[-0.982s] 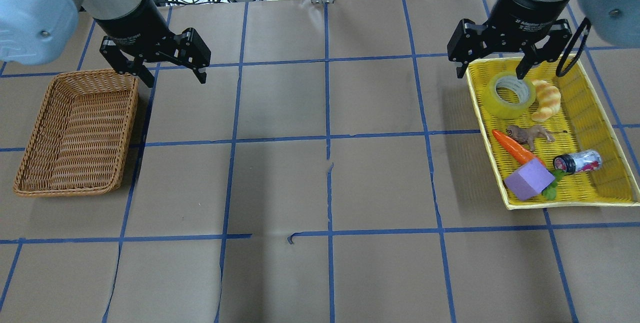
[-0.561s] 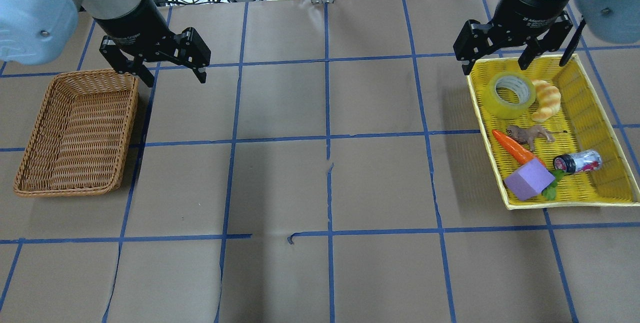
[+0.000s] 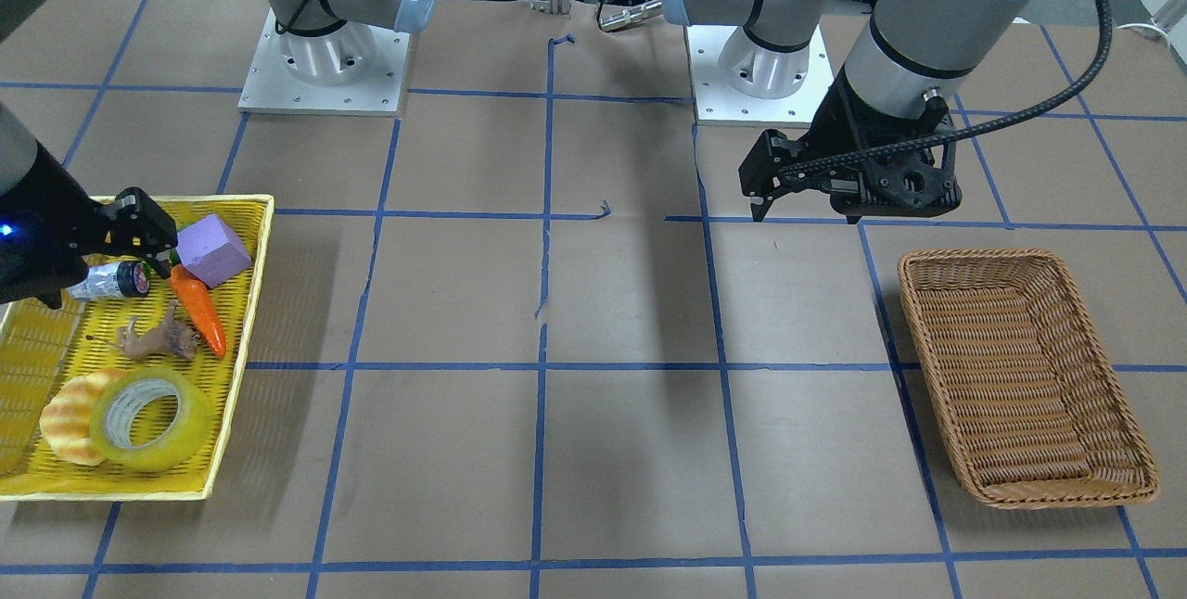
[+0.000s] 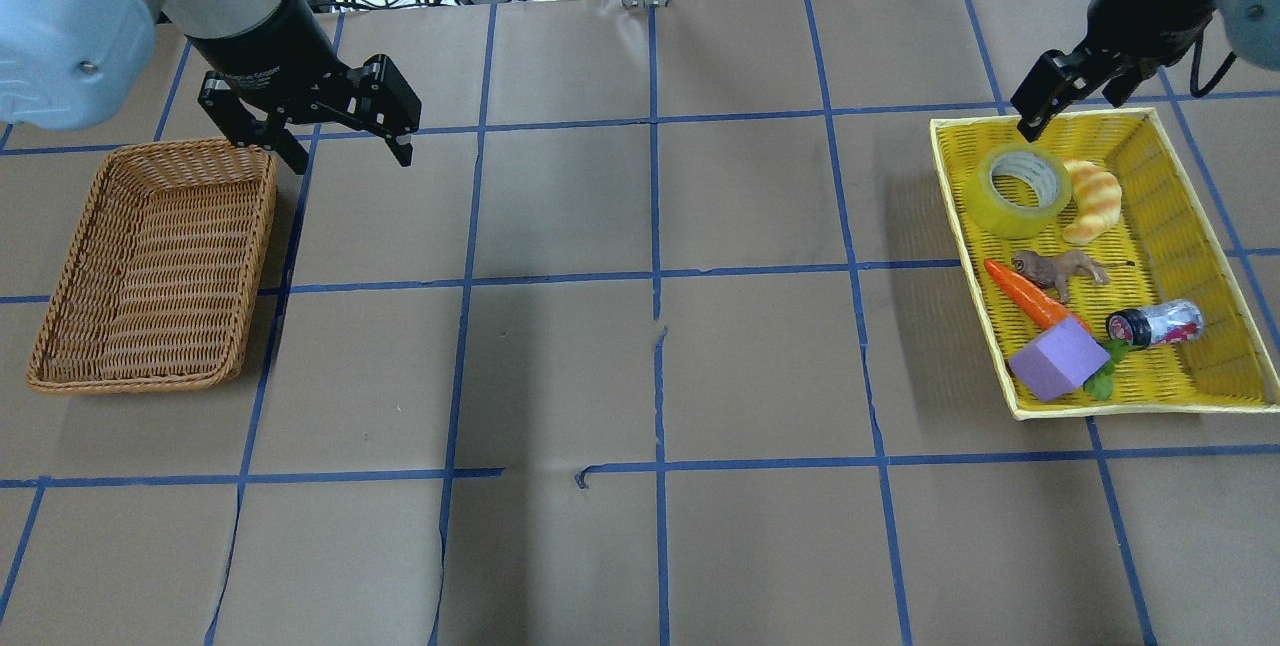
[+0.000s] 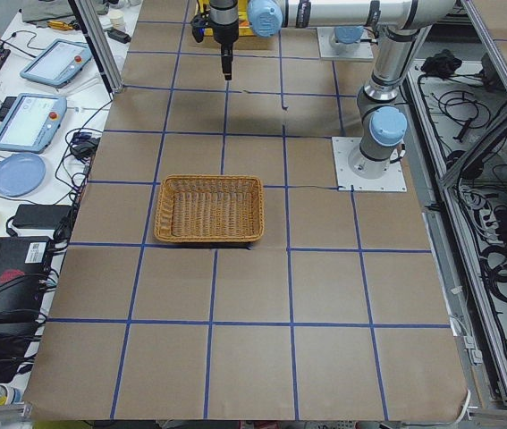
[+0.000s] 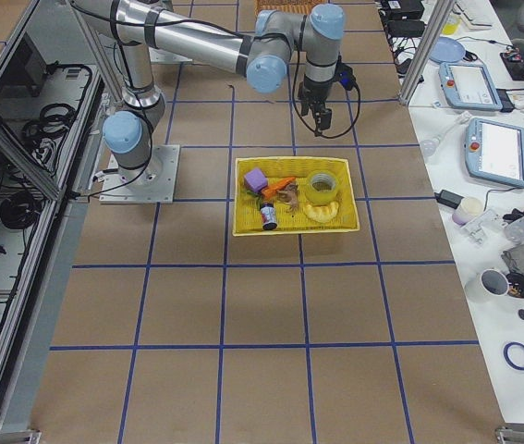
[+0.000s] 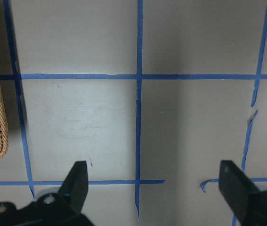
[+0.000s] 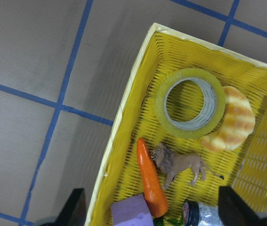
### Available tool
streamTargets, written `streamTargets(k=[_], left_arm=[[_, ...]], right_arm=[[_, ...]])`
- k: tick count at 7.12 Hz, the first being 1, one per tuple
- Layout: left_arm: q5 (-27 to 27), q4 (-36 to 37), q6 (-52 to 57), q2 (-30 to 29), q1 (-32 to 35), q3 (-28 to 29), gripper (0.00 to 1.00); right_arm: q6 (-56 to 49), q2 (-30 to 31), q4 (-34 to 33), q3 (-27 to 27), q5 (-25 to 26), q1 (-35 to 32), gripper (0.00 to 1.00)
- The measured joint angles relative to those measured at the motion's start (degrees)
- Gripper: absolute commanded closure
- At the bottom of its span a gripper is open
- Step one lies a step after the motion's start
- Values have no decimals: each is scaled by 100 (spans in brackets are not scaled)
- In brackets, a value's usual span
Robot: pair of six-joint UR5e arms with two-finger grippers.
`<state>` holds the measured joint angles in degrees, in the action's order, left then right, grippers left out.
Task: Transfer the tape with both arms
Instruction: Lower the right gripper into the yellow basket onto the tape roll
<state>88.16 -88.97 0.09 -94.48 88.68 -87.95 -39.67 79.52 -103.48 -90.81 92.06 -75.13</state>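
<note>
The yellow tape roll (image 4: 1018, 191) lies flat in the far corner of the yellow tray (image 4: 962, 226), touching a croissant. It also shows in the front view (image 3: 148, 418) and the right wrist view (image 8: 190, 109). My right gripper (image 4: 1075, 101) is open and empty, raised over the tray's far edge, apart from the tape. Its fingertips (image 8: 74, 207) frame the bottom of the right wrist view. My left gripper (image 4: 350, 151) is open and empty above the table, just beyond the wicker basket's (image 4: 150, 266) far right corner.
The tray also holds a croissant (image 4: 1092, 198), a toy lion (image 4: 1060, 269), a carrot (image 4: 1030, 296), a purple block (image 4: 1060, 358) and a small bottle (image 4: 1155, 323). The wicker basket holds nothing. Brown paper with blue tape lines covers the table between basket and tray.
My right gripper has come down and moved to the right, turning as it went. The tape and my left arm have not moved.
</note>
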Motion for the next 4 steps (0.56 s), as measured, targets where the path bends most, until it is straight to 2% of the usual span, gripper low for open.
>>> streamTargets(k=[2,4], left_arm=[[0,3,0,-10,0,-3,0],[0,5,0,-16,0,-9,0]], right_arm=[[-1280,-332,-954,-463,19,51,1],[-2090,-555,-1989,-1077,27,205,0]])
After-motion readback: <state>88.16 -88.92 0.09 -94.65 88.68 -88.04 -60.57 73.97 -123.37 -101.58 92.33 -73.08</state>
